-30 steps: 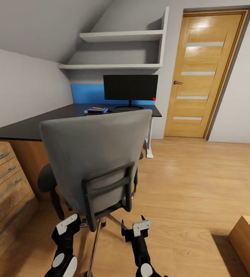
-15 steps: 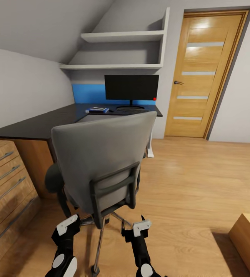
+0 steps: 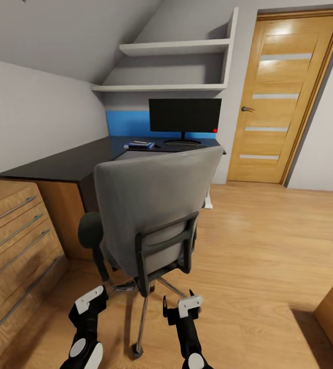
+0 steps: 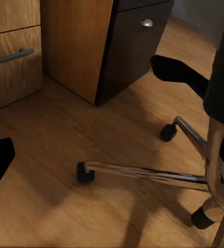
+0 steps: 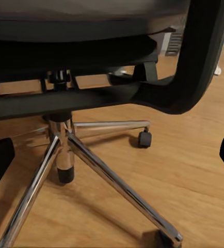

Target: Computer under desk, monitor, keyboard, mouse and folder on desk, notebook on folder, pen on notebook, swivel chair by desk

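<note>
Facing the swivel chair (image 3: 156,205) near the counter (image 3: 69,164), we judge it heavy but free-rolling; its black back frame suits gripping. Left pincer (image 3: 88,302) and right pincer (image 3: 179,305) hang open, empty.

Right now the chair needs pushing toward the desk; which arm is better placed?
Probably right: the right end effector sits just behind the swivel chair, under its back frame. The left end effector sits off its side.
</note>
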### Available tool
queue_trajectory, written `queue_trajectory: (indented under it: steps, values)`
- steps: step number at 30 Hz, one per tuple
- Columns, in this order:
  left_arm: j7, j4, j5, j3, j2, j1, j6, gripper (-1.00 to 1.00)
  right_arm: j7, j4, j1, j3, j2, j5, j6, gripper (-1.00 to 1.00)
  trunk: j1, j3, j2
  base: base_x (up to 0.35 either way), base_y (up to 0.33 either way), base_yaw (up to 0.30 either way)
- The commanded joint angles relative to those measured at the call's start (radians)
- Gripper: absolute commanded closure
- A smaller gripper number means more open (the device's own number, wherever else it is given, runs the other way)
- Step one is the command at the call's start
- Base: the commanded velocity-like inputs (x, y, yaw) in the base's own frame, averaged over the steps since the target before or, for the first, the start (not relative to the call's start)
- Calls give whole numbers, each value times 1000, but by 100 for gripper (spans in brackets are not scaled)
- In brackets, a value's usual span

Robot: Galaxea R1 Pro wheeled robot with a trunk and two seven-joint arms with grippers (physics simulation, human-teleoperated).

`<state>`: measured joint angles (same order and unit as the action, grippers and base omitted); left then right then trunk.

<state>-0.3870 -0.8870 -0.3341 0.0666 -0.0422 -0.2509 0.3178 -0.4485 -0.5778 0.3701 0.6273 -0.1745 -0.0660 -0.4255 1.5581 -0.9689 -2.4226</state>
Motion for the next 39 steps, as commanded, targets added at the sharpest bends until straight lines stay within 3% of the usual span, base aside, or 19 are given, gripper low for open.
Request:
queue_trajectory:
  steps: [1, 11, 24, 32, 39]
  values:
    - [-4, 0, -9, 4, 1, -1, 6, -100, -5, 2, 1, 5, 0, -7, -6, -100, 0, -2, 0, -7, 7, 189]
    - [-4, 1, -9, 4, 2, -1, 6, -100, -6, 5, 1, 3, 0, -7, -39, -100, 0, -10, 0, 17, 2, 153]
    - [-4, 4, -9, 4, 2, -1, 5, -100, -9, 24, 1, -1, 0, -6, -103, -100, 0, -11, 0, 181, 0, 18]
    - [-4, 13, -8, 4, 2, -1, 6, -100, -94, 23, 2, -8, 0, -9, -103, -100, 0, -11, 0, 15, 0, 1]
    - [-4, 14, -8, 4, 2, -1, 6, -100, -123, 22, 2, -8, 0, -10, -107, -100, 0, -11, 0, 2, 0, 0]
